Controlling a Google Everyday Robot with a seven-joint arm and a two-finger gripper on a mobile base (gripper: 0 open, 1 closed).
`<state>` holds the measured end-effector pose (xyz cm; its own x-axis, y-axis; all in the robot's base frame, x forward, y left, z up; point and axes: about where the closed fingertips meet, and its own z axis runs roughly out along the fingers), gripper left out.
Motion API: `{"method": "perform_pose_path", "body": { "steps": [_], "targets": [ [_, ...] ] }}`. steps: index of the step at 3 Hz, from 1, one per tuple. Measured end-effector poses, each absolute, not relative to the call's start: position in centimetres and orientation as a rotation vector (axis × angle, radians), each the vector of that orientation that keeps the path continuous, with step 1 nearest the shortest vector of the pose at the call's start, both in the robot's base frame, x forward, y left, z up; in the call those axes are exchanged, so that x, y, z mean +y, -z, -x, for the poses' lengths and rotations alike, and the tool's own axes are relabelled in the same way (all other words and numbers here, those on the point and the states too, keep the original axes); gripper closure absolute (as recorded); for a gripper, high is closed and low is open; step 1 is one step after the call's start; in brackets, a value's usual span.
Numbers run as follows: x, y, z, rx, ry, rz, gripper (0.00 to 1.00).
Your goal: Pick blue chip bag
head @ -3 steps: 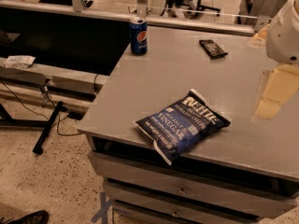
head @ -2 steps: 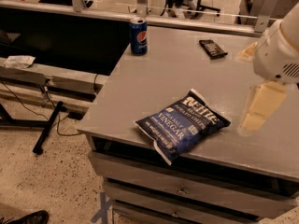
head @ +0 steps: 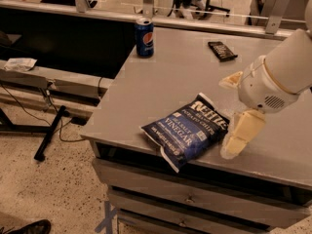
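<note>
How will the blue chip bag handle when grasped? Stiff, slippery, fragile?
Likely floppy: the blue chip bag looks crinkled and puffed, so it should give under the fingers. Probably light for its size. One corner appears to overhang the table front edge, so a push that way could tip it off. The gripper hovers open at the bag's right end.

My arm (head: 292,57) on cam
White rounded shell, small vent grille (head: 274,101); gripper (head: 225,117) with chunky cream fingers (head: 243,130), over the table's (head: 180,72) right side.
</note>
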<state>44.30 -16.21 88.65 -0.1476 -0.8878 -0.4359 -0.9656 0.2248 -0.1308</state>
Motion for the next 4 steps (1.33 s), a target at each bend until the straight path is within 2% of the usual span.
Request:
{"method": "perform_pose_path", "body": {
  "steps": [1,2,3,4],
  "targets": [
    [-14.4,-86.9,-44.9,2.054,-0.318,1.678,0.00],
    [-13.0,-85.8,-45.4,2.035,-0.362,1.643,0.15],
    [-12.4,-84.9,-45.5,2.034,-0.396,1.612,0.38],
    [-12.3,-84.7,-45.6,2.036,-0.410,1.582,0.69]
  ]
}}
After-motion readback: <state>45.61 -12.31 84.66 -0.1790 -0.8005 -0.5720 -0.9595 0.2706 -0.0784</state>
